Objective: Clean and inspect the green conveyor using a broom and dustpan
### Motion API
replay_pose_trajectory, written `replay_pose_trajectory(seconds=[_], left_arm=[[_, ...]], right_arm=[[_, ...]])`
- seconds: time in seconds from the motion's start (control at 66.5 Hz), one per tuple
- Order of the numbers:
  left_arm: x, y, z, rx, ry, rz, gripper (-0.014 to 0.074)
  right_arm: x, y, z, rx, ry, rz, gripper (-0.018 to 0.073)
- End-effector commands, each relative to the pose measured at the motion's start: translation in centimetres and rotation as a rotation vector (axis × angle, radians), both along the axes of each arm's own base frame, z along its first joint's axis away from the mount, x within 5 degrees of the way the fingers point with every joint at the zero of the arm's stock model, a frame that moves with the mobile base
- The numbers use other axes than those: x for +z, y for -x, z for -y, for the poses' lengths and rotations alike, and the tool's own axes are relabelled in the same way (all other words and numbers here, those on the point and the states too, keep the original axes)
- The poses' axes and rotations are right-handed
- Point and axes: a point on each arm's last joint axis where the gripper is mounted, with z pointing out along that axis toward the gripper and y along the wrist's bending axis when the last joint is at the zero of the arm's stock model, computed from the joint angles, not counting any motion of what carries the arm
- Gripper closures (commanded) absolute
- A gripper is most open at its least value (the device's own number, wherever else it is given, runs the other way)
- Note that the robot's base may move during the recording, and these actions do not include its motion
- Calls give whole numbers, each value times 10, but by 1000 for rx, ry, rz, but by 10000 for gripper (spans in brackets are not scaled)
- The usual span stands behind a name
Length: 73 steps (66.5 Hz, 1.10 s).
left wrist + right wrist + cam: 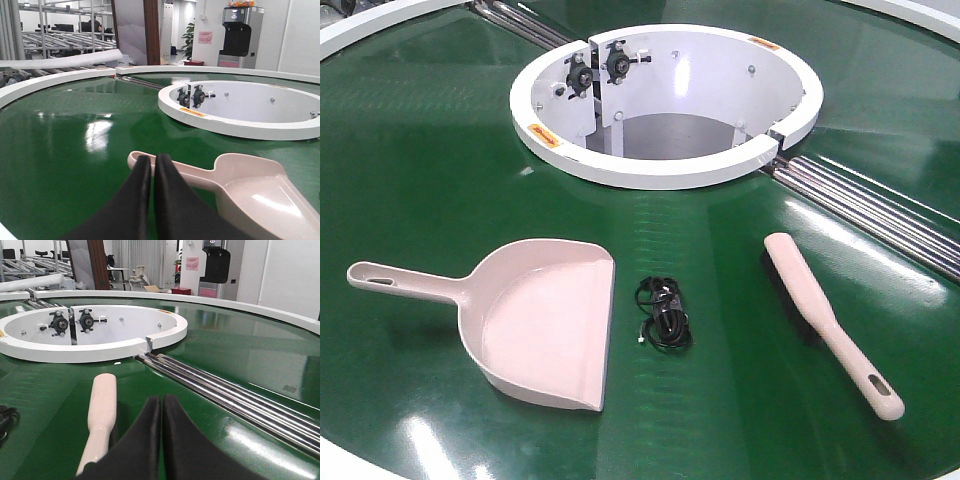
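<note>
White walls [300, 35]; brown pillar [151, 30]; grey roller racks [65, 37], far left; white foam tube [65, 57] lying before them; potted plant [189, 35]; pink wall notice [205, 37]; black-and-grey dispenser [239, 35], orange items on top; pale curtains [132, 255]; chair [136, 274]; cardboard box [150, 288]; red box [181, 290]. Bright, even lighting.

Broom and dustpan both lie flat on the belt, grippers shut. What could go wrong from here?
1. The left gripper and right gripper are shut; descending like that would likely shove the dustpan or broom across the glossy green conveyor instead of grasping.
2. The black cord bundle between them is tangled, so bristles may snag or drag it rather than sweep it in.
3. The broom lies near the silver rollers; a nudge could slide it onto that seam.
</note>
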Motion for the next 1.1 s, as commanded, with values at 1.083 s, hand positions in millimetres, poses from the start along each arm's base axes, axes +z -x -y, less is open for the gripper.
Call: replay_pose_trajectory(seconds=[1.083], left_arm=[[119,-35,0,4,-29,-294,603]], right_arm=[[0,1,0,-7,6,69,569]])
